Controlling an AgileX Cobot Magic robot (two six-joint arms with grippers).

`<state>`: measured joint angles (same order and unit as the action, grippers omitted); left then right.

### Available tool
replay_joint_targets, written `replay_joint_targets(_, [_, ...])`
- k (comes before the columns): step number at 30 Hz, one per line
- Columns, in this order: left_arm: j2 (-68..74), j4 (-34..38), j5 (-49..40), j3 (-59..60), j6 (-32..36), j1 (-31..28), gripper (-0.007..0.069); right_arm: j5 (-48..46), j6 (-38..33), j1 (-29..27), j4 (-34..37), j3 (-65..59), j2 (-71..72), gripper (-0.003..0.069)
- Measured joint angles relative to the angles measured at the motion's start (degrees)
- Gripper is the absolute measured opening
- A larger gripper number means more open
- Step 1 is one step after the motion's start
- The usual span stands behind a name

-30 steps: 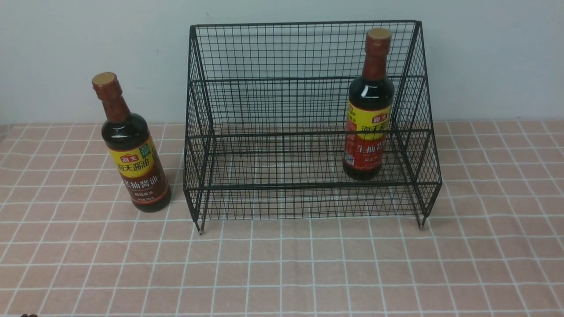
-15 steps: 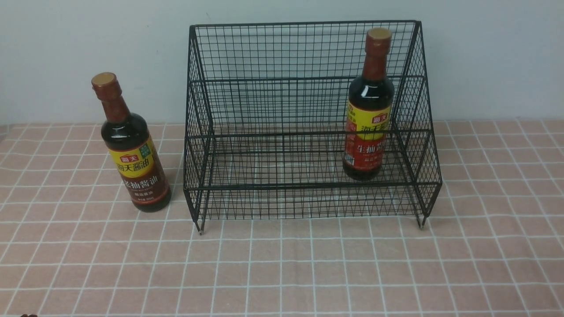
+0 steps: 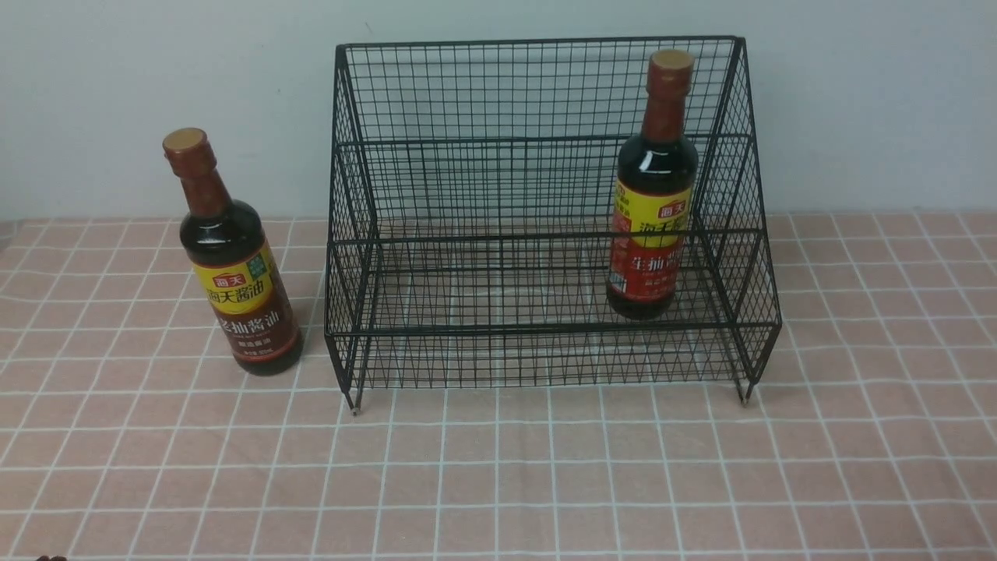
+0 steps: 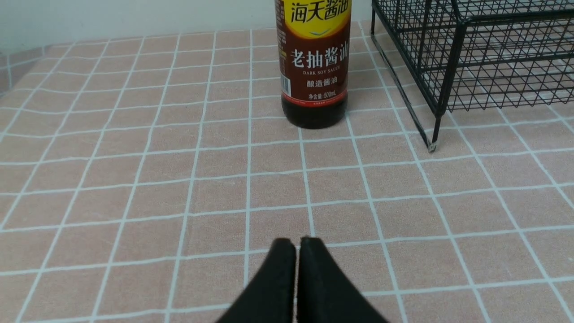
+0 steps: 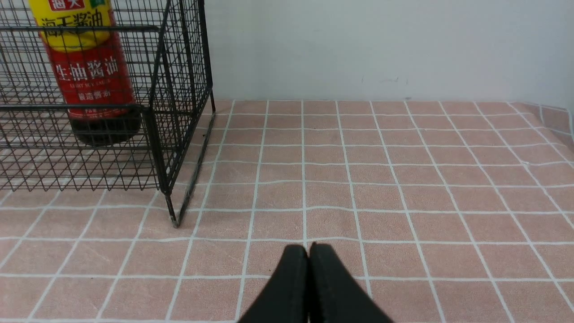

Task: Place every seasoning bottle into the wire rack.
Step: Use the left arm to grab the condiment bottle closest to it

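Two black, tapered grippers are nearest us in the wrist views: the left gripper and the right gripper, each with fingertips together and nothing between them. Below and ahead of both we note a pinkish-tan tablecloth with a pale grid of lines. At the very edge of the front view, near left corner, sits a small dark reddish thing, too cut off for us to name.

Farther out, the brown-labelled dark glass soy-sauce bottle with yellow band and tan cap stands on the cloth, outside the rack, just beside its left side. We see it beyond the left gripper's tips, well apart from them. The black wire-mesh stepped rack with sloping sides and short feet stands to its right; the rack's left mesh side lies between that bottle and the interior.

The red-labelled dark glass soy-sauce bottle with yellow band and tan cap is inside the rack, toward its right end, behind the front mesh. From the right gripper we find it well apart, front wires crossing its label. Behind everything, a plain pale wall.
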<state>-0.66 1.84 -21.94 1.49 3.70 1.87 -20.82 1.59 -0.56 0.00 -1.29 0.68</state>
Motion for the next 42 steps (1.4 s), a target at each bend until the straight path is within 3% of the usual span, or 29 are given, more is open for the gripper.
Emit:
replay_joint_targets(28, [0.0,0.1,0.4,0.0,0.0,0.0,-0.0007,0.0,0.0,0.0,0.0,0.0,0.0,-0.0012])
replay_joint_targets(34, [0.0,7.8,20.5,0.3,-0.9,0.0,-0.0007,0.0,0.0,0.0,0.0,0.0,0.0,-0.0012])
replay_joint_targets(39, [0.3,13.3,44.2,0.3,-1.8,0.0,-0.0007,0.0,0.0,0.0,0.0,0.0,0.0,-0.0012])
replay_joint_targets(42, [3.4,13.0,50.2,-0.4,-3.4,0.0,-0.0007,0.0,0.0,0.0,0.0,0.0,0.0,-0.0012])
